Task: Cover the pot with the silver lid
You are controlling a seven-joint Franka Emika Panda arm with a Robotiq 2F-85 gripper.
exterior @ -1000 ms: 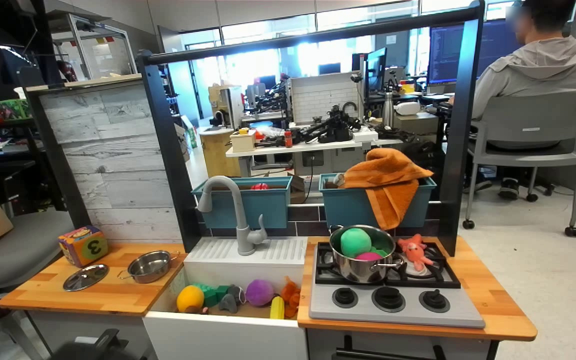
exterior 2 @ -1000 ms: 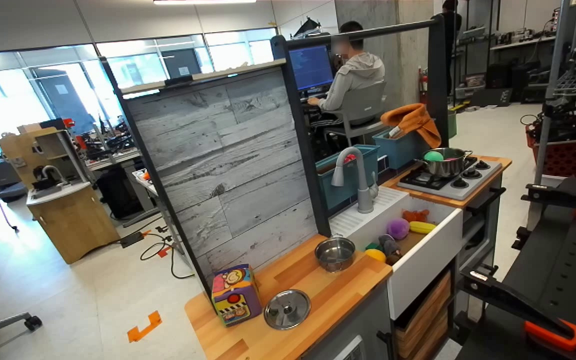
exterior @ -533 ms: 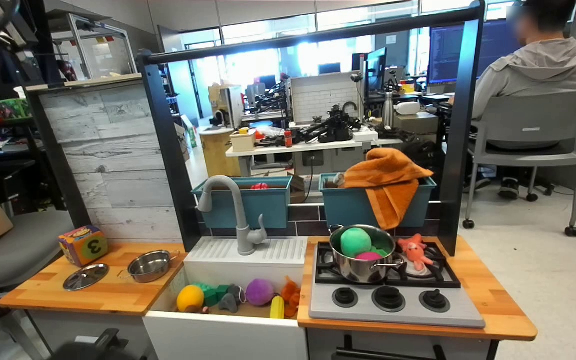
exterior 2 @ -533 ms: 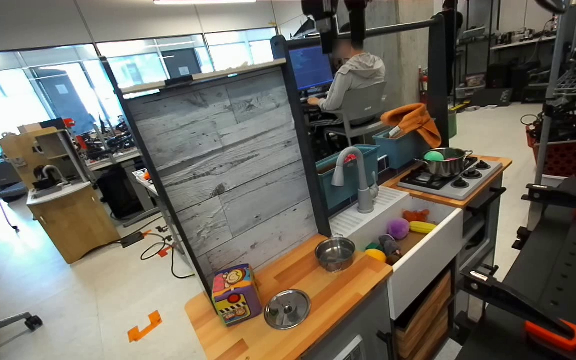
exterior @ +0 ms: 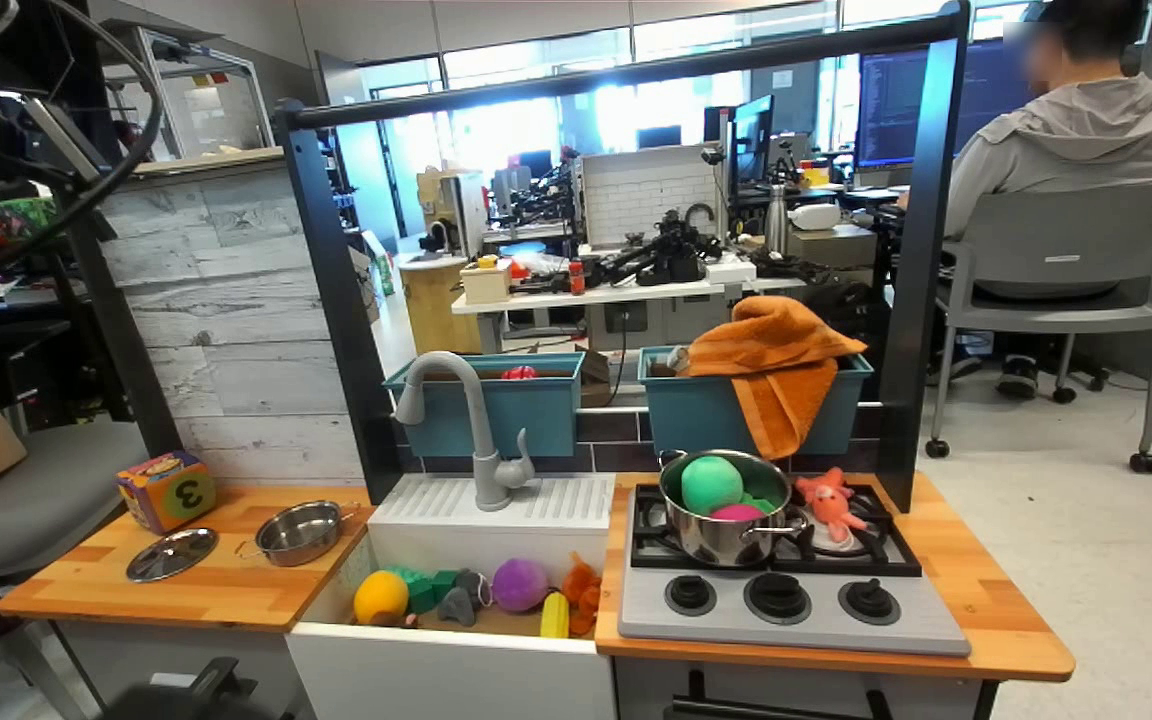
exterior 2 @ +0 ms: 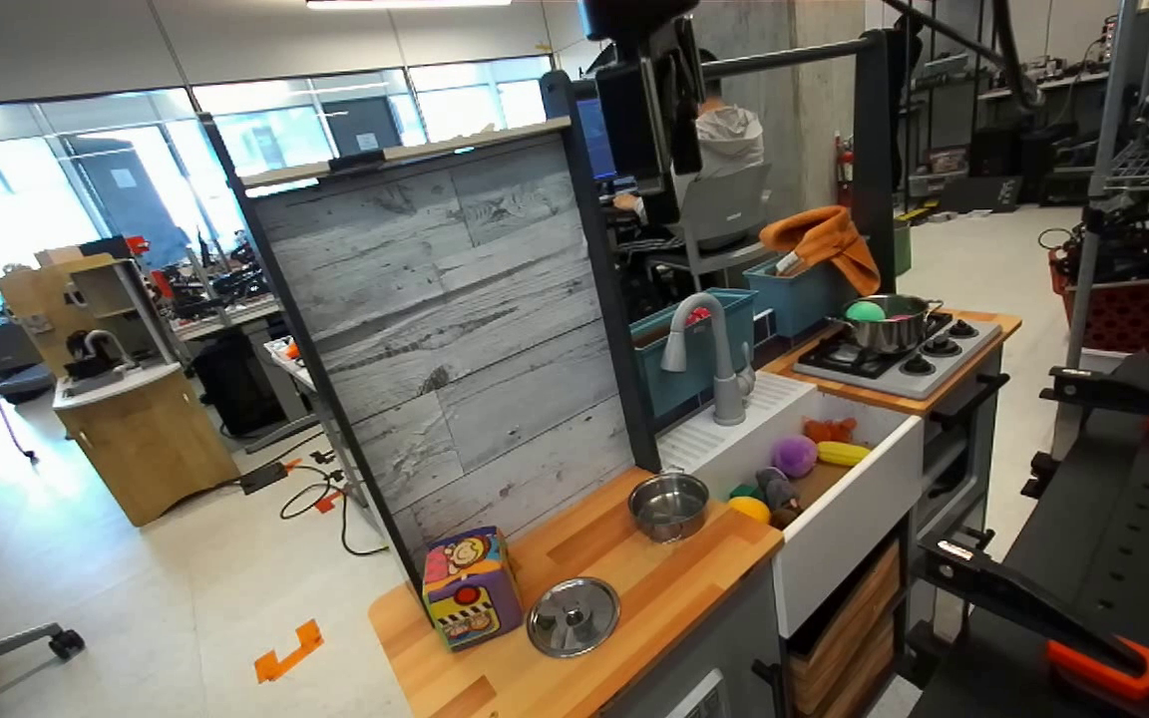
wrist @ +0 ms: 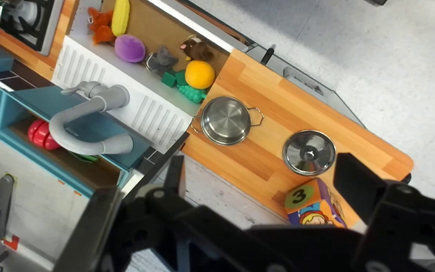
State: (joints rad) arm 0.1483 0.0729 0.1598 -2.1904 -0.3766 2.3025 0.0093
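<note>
The silver lid (wrist: 309,153) lies flat on the wooden counter, knob up; it shows in both exterior views (exterior: 172,555) (exterior 2: 574,617). The silver pot (wrist: 226,120), shallow with two wire handles, stands upright and empty on the same counter, between the lid and the sink. It also shows in both exterior views (exterior: 298,533) (exterior 2: 669,506). My gripper (wrist: 259,160) is open, with nothing between its fingers. In an exterior view the gripper (exterior 2: 646,194) hangs pointing down, high above the counter and apart from lid and pot.
A soft number cube (wrist: 312,204) sits beside the lid. A grey-white plank panel (exterior 2: 445,319) rises behind the counter. The grey faucet (exterior: 476,430) and the sink (exterior: 446,670) with several toys are beside the pot. A larger pot (exterior: 726,540) with balls stands on the stove.
My gripper has come down from above into an exterior view and is lower than half a second ago. The arm and cable show more at the upper left of an exterior view. Lid and pot have not moved.
</note>
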